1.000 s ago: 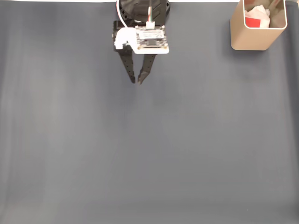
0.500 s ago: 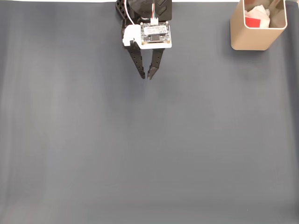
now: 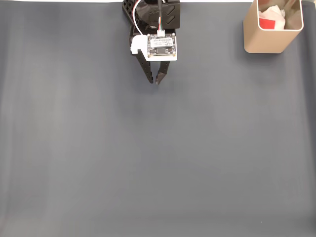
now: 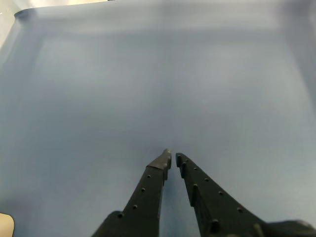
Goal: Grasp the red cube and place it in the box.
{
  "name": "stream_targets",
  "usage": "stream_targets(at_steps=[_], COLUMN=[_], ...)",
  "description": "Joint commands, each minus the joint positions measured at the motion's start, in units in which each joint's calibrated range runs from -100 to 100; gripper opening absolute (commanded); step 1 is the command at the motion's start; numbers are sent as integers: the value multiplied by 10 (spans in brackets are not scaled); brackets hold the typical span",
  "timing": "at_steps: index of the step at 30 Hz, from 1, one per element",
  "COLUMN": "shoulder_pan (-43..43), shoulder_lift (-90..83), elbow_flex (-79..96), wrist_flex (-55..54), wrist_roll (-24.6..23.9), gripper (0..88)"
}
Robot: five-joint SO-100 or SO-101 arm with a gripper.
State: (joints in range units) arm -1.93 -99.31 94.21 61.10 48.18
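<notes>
Fixed view: end effector [image 3: 154,82] near top centre over bare table [image 3: 158,158], tips nearly together, nothing between them. Box [image 3: 266,42] at top right corner, well apart, off to the right of the tips. Red cube [image 3: 267,22] already inside box among white scraps. Wrist view: end effector [image 4: 172,159] almost closed, empty, pointing across plain table [image 4: 98,89]. Task looks done.
</notes>
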Motion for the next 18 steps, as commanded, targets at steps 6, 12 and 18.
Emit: stream_targets(at_steps=[6, 12, 18], shoulder_pan=[19, 5, 5], shoulder_lift=[-5, -6, -6], elbow_flex=[54, 55, 55], wrist_flex=[8, 87, 112], wrist_roll=[20, 23, 18], gripper=[3, 6, 8])
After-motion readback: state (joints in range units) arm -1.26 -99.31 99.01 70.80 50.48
